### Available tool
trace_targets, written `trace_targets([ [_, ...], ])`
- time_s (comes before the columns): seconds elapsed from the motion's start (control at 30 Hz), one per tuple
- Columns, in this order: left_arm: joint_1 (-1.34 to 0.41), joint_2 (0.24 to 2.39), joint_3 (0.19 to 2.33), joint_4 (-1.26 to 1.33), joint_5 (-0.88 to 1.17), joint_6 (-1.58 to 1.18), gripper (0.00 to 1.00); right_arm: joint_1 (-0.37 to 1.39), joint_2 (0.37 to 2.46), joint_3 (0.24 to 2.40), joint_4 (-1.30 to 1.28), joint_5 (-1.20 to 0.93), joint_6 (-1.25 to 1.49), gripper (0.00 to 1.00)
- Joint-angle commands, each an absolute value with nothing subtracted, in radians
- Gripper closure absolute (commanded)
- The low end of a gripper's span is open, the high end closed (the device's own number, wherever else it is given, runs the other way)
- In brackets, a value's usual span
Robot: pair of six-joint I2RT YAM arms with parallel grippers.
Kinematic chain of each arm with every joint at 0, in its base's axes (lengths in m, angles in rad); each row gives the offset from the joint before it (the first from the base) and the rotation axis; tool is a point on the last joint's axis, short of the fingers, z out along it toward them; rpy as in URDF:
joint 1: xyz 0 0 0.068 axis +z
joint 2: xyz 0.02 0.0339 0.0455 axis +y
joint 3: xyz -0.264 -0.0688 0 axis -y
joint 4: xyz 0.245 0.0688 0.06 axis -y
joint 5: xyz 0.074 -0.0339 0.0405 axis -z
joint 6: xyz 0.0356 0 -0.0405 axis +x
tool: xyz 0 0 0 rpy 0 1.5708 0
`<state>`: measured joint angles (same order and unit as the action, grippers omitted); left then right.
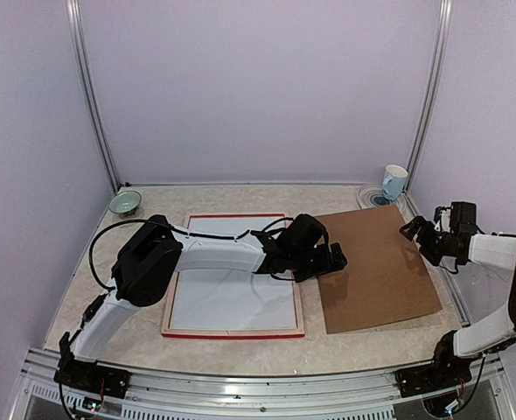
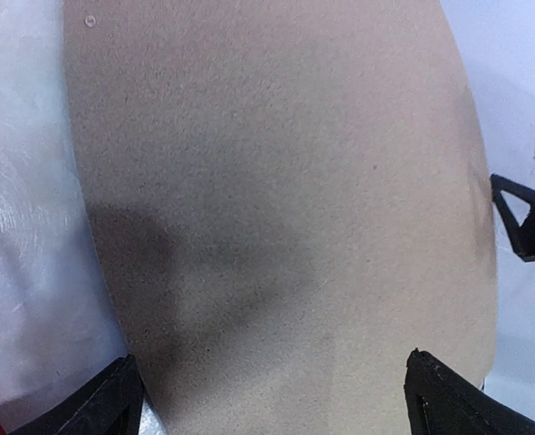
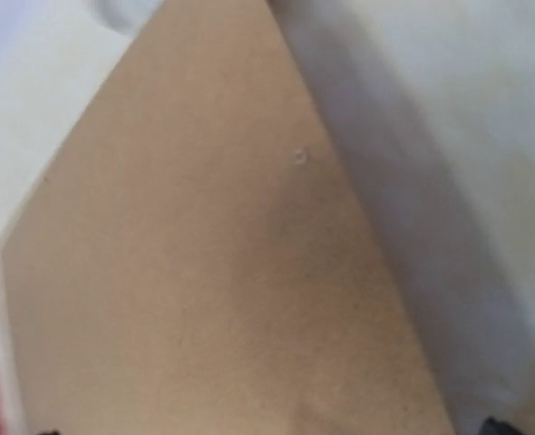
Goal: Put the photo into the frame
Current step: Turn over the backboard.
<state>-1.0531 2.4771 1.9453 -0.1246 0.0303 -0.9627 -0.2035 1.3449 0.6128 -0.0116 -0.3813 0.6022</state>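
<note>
The red-edged frame (image 1: 232, 333) lies flat at the table's middle, and a white sheet (image 1: 232, 302) fills it. No cat picture shows; I cannot tell whether this sheet is the photo's white back. My left arm reaches across the frame, and my left gripper (image 1: 332, 260) stands open just above the left edge of a brown backing board (image 1: 380, 271). In the left wrist view its fingertips (image 2: 113, 399) are wide apart over the brown board (image 2: 277, 199) with nothing between them. My right gripper (image 1: 413, 232) hovers open over the board's far right edge, holding nothing.
A light blue cup (image 1: 394, 181) stands on a round coaster (image 1: 373, 198) at the back right corner. A small green bowl (image 1: 125, 203) sits at the back left. Metal posts and lilac walls close in the table on three sides.
</note>
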Motion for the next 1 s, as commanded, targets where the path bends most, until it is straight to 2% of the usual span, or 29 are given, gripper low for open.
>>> trace_targets([
  [0.0,-1.067,2.497,1.929,-0.084,0.099,-0.958,0.01,-0.175,1.251,0.676,-0.023,-0.64,0.657,0.01],
  [0.3,-1.066,2.484,1.908,-0.071,0.104,-0.958,0.01,-0.175,1.188,0.692,-0.002,-0.792,0.737,0.01],
  [0.53,-1.059,2.466,1.876,-0.053,0.105,-0.96,0.01,-0.176,1.173,0.685,0.104,-0.938,0.866,0.01],
  [0.97,-1.05,2.422,1.816,-0.02,0.099,-0.968,0.01,-0.173,1.097,0.678,0.263,-1.087,1.082,0.01],
])
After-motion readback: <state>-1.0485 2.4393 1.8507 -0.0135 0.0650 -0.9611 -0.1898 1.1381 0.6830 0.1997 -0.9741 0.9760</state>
